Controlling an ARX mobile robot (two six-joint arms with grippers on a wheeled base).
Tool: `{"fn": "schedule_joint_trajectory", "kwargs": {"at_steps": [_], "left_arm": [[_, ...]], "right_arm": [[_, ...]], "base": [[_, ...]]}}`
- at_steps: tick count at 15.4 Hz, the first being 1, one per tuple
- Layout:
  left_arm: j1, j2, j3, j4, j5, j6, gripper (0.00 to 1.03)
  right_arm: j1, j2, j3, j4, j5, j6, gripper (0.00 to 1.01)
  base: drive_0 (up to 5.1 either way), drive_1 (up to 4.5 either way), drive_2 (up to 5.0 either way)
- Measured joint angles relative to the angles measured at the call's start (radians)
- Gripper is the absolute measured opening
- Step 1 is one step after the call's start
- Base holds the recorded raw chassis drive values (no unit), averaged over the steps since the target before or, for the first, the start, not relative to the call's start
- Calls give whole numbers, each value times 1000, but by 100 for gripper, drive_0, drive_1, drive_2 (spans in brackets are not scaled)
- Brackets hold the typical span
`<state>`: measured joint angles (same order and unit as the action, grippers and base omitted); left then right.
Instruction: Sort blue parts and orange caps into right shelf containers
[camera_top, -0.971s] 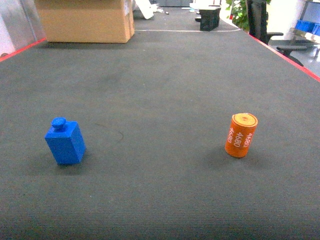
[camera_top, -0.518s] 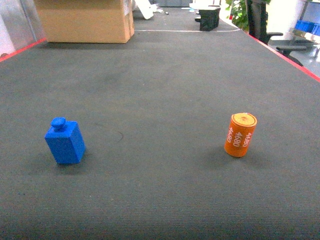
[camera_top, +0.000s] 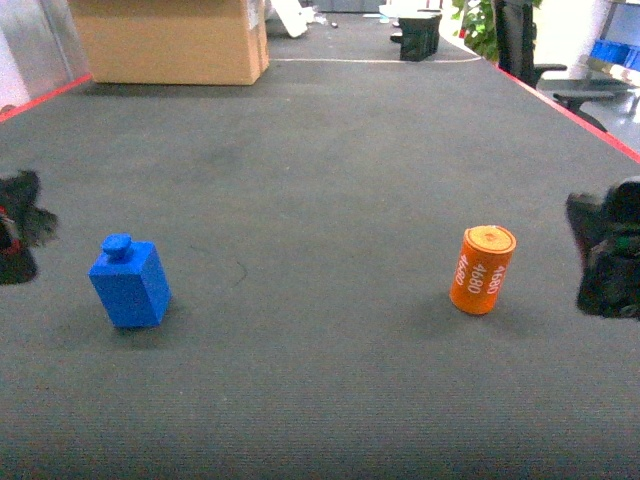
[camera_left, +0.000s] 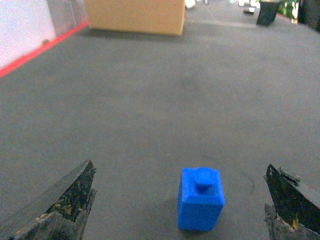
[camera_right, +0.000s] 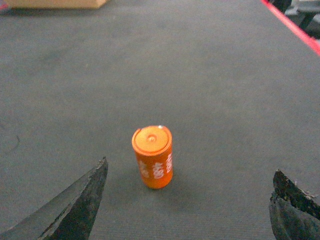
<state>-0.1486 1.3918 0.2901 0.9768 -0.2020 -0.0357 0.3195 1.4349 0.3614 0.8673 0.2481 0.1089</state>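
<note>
One blue part (camera_top: 130, 283) stands upright on the dark mat at the left, knob up. My left gripper (camera_top: 20, 228) is just in view at the left edge, a little way left of it. In the left wrist view the blue part (camera_left: 200, 199) stands ahead of the open left gripper (camera_left: 179, 170), right of its centre line. An orange cap (camera_top: 482, 270) stands upright at the right. My right gripper (camera_top: 605, 250) sits right of it. The orange cap (camera_right: 153, 156) stands ahead of the open right gripper (camera_right: 190, 167), left of centre. The right shelf and containers are out of view.
A cardboard box (camera_top: 170, 40) stands at the far left of the mat (camera_top: 320, 180). Red edge lines (camera_top: 585, 115) run along both sides. Beyond the far end are a black object (camera_top: 420, 38), an office chair (camera_top: 530, 45) and small blue shapes (camera_top: 612, 50).
Both grippers have come into the head view, the left at the left edge and the right at the right edge. The blue part and orange cap have not moved.
</note>
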Motion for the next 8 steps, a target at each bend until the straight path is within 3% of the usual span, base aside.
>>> {"fn": "schedule_joint_trajectory", "kwargs": {"at_steps": [4,8], "left_arm": [[-11,222,99,35,35,-5,98],[12,359,129,71,85,-28,98]], "right_arm": [[-6,189,91,5,-30,30,98],[16,331,153,10,-15,39,98]], "base": [[0,0,0],[0,0,0]]}}
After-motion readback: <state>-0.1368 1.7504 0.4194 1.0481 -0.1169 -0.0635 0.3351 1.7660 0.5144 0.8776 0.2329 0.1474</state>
